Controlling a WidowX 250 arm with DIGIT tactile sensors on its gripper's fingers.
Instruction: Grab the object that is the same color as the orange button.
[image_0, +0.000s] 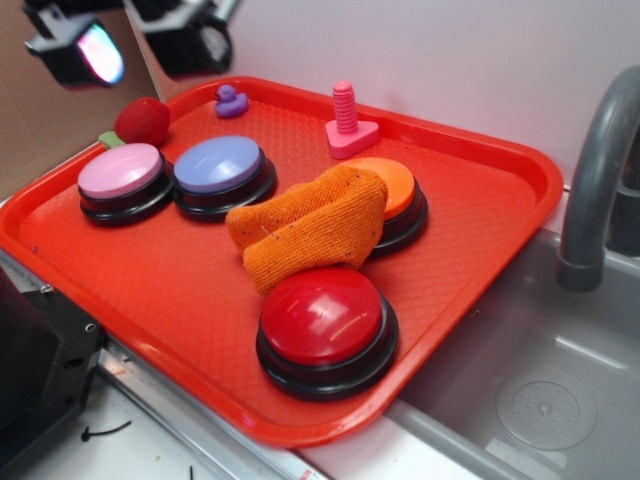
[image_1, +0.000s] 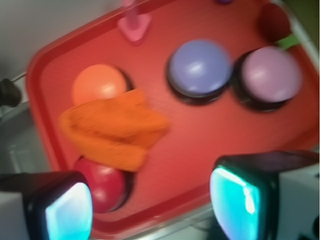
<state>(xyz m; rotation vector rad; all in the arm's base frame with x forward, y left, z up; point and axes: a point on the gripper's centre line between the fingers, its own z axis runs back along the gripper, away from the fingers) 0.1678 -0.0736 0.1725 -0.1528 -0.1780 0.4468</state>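
Right now I have the claw (image_1: 150, 205) hovering high over the red tray (image_0: 500, 200), its two pads spread wide with nothing between them. In the wrist view the tray's contents lie well beyond the fingertips (image_1: 67, 210), so I judge the approach has barely begun.

My target, the orange knitted cloth (image_0: 310, 228), sits near the tray's centre. It is crumpled and draped over the edge of the orange button (image_0: 398, 190), which lies at about two o'clock from it, and it touches the red button (image_0: 322, 318) at its six o'clock. Being propped on the dome lifts its folds off the tray, which should give the pads something to pinch.

Off at ten o'clock stand the purple button (image_0: 220, 170) and pink button (image_0: 122, 175), well apart from the cloth. I reckon the risk is pressing a button on descent.
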